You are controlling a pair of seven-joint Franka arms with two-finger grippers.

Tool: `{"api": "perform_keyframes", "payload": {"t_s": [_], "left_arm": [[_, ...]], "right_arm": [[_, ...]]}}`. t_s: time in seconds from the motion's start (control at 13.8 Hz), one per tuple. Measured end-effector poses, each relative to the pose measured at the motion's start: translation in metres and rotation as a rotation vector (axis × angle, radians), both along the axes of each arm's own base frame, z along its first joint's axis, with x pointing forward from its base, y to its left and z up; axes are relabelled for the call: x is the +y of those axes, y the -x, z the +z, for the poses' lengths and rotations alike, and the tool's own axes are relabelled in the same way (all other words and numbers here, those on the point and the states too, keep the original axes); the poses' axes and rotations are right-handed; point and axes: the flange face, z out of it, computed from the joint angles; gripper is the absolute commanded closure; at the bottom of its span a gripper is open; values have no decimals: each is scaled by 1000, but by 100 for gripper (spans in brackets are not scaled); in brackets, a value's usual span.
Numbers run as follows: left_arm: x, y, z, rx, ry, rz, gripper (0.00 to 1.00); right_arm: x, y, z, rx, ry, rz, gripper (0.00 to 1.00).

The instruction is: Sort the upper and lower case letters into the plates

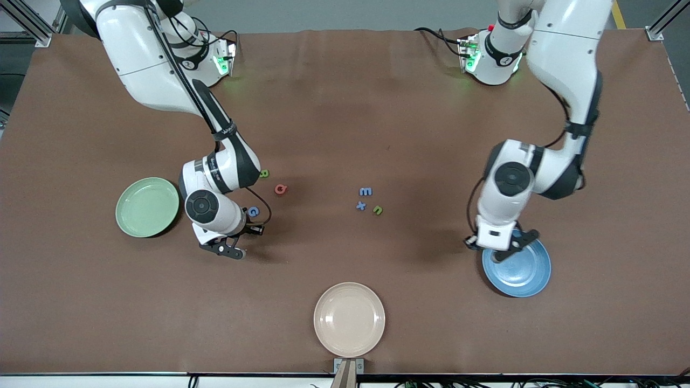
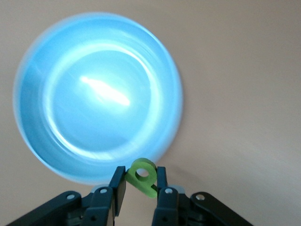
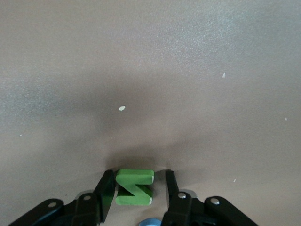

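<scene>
Left gripper (image 2: 140,172) hangs over the blue plate (image 1: 525,272), at about four o'clock on the table in the front view, clenched on a small green letter with a round hole (image 2: 143,178). From this angle its case cannot be told. The letter sits above the plate's rim rather than its middle.

Right gripper (image 3: 139,176) is down at the brown table (image 1: 345,108), at about eight o'clock, with a green zigzag letter, a Z or an N, (image 3: 135,188) lying flat between its jaws. One finger touches the letter and a sliver of table shows at the other, so the grip is not yet made.

The mint green plate (image 1: 147,207) waits bare at nine o'clock, just beside that arm. A cream plate (image 1: 349,319) lies at six o'clock.

Still unsorted are a red letter (image 1: 280,188) and a blue G (image 1: 253,211) near the right arm, with a yellow-green letter (image 1: 263,173) half hidden by its wrist. At the table's centre lie a blue m (image 1: 365,191), a blue x (image 1: 360,205) and a small green letter (image 1: 378,210).

Sorting looks to be in its early stage, one drop and one pickup at once. Next, the left arm needs to move inward over the plate's bowl, descend and release. The right needs a firm, square pinch before lifting toward the green plate.
</scene>
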Motion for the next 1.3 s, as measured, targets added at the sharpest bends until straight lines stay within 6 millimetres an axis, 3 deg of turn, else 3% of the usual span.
{"api": "perform_keyframes", "payload": {"t_s": [0.14, 0.29, 0.36, 0.43, 0.51, 0.58, 0.72, 0.8, 0.87, 1.01, 1.16, 1.3], "left_arm": [[42, -8, 0, 18, -18, -52, 98], [66, -13, -3, 31, -29, -82, 86], [73, -15, -8, 39, -33, -94, 67], [78, -16, -15, 45, -35, -101, 37], [82, -18, -22, 47, -36, -107, 15], [85, -20, -29, 46, -35, -110, 0], [88, -23, -36, 32, -31, -112, 0], [85, -24, -35, 26, -29, -115, 0], [78, -25, -33, 20, -20, -121, 0], [42, -24, -26, 5, 28, -128, 0], [-5, -17, -17, 10, 87, -102, 0], [-56, -5, -8, 16, 144, -51, 1]], "right_arm": [[1, 0, 1, 1, -1, 1, 81], [1, 0, 1, 2, -1, 1, 82], [1, -1, 1, 2, -1, 3, 82], [-1, -1, 1, 9, 0, 12, 82], [-6, -2, 3, 31, 5, 30, 82], [-14, -5, 11, 59, 10, 55, 82], [-43, -14, 50, 100, 7, 110, 82], [-68, -17, 75, 119, -2, 140, 82], [-96, -19, 99, 130, -16, 174, 82], [-164, -14, 129, 128, -50, 246, 82], [-227, -1, 132, 131, -78, 281, 82], [-272, 13, 113, 118, -96, 302, 82]]}}
